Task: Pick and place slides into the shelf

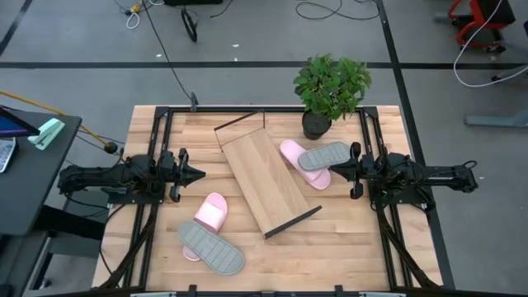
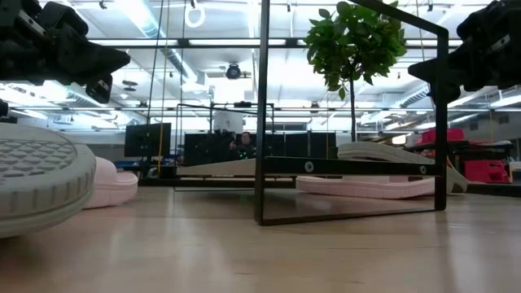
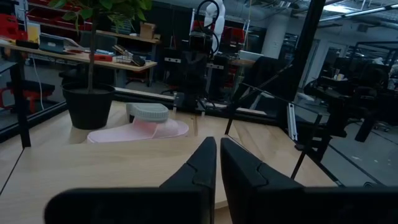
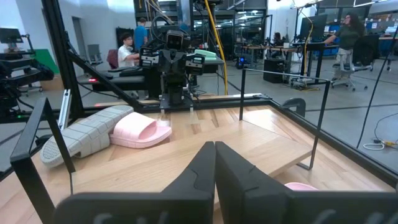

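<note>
While all four slides (image 1: 213, 235) lie outside it, shelf (image 1: 266, 178) holds nothing.

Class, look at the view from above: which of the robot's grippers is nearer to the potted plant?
The right gripper. It sits just below and to the right of the potted plant, by the stacked slides. The left gripper waits across the shelf, much farther away.

text: none readable | labels: none | signs: none | numbers: none
</note>
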You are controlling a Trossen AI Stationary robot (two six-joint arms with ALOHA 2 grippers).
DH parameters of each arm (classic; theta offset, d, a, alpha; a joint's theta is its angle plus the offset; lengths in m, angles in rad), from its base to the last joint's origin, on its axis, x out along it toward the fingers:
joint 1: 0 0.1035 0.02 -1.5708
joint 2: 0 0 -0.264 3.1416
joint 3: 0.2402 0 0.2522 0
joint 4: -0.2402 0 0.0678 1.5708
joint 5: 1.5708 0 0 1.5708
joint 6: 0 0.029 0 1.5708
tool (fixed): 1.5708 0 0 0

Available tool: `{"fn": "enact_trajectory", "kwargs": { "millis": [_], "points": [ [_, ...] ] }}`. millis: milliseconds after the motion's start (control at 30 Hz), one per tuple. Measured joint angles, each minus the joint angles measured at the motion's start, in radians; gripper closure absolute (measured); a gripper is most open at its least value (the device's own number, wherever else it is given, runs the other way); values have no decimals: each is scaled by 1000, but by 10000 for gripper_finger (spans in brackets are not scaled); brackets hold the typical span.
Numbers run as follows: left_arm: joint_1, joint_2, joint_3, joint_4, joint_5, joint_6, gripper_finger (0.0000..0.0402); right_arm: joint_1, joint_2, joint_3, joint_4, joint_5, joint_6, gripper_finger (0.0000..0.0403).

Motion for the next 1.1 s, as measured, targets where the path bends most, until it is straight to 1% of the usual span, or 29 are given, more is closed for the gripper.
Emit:
{"fn": "enact_trajectory", "kwargs": {
  "millis": [200,500,867,1100],
  "points": [
    [0,0,0,0,0,1,365,0,0,0,0,0,0,389],
    [0,0,0,0,0,0,378,0,0,0,0,0,0,389],
    [0,0,0,0,0,0,363,0,0,0,0,0,0,389],
    [0,0,0,0,0,1,370,0,0,0,0,0,0,389]
  ]
}}
